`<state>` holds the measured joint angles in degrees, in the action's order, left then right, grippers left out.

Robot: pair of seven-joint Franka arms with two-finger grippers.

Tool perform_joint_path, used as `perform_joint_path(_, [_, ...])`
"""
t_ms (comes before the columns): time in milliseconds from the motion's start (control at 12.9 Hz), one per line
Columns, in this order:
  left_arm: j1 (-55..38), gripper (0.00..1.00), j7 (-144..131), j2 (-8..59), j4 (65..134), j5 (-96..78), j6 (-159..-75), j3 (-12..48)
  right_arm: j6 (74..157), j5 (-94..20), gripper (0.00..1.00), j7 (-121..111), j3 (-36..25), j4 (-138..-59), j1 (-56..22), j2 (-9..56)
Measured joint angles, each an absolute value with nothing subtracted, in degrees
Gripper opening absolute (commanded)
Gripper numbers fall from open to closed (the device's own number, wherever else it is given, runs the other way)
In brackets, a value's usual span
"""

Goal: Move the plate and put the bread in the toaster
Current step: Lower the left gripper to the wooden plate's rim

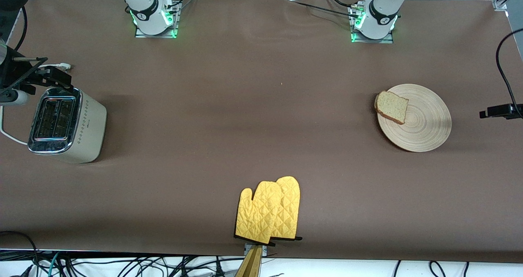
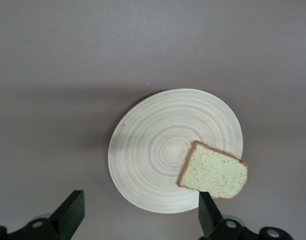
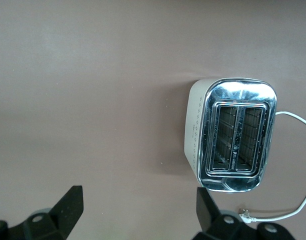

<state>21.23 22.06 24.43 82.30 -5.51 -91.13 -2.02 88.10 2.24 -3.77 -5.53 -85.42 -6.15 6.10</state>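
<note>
The light-wood plate [image 1: 425, 121] lies toward the left arm's end of the table. The bread [image 1: 392, 106] rests on its rim, overhanging toward the right arm's end. The cream toaster [image 1: 65, 123] stands at the right arm's end, its slots empty. My left gripper [image 2: 140, 212] is open and empty, high over the table beside the plate [image 2: 163, 155] and bread [image 2: 214, 172]; part of it shows at the front view's edge [image 1: 500, 111]. My right gripper [image 3: 138, 207] is open and empty, high over the table beside the toaster [image 3: 233, 135].
Two yellow oven mitts [image 1: 269, 211] lie near the table edge closest to the front camera, midway along it. The toaster's white cord [image 1: 7, 135] and plug [image 1: 62, 66] lie at the right arm's end.
</note>
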Motion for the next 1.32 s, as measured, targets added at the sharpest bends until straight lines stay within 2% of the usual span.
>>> perform_joint_path(310, [33.7,1.0,28.17,34.9,77.15,-5.57,-91.06,7.11,88.1,2.24,1.0,-3.77,-5.54,-85.42,-6.13,6.11])
perform_joint_path(465, [38.39,1.0,31.21,39.42,75.47,-5.59,-91.02,9.51,88.09,2.24,1.0,-3.77,-5.59,-85.42,-6.09,6.11])
perform_joint_path(698, [40.79,1.0,33.52,43.74,74.37,-5.7,-90.71,10.08,88.07,2.24,1.0,-3.77,-5.64,-85.42,-6.07,6.11])
perform_joint_path(1318, [41.47,1.0,40.08,50.03,74.2,-9.76,-89.52,10.35,87.97,2.24,1.0,-3.78,-5.77,-85.42,-6.07,6.13])
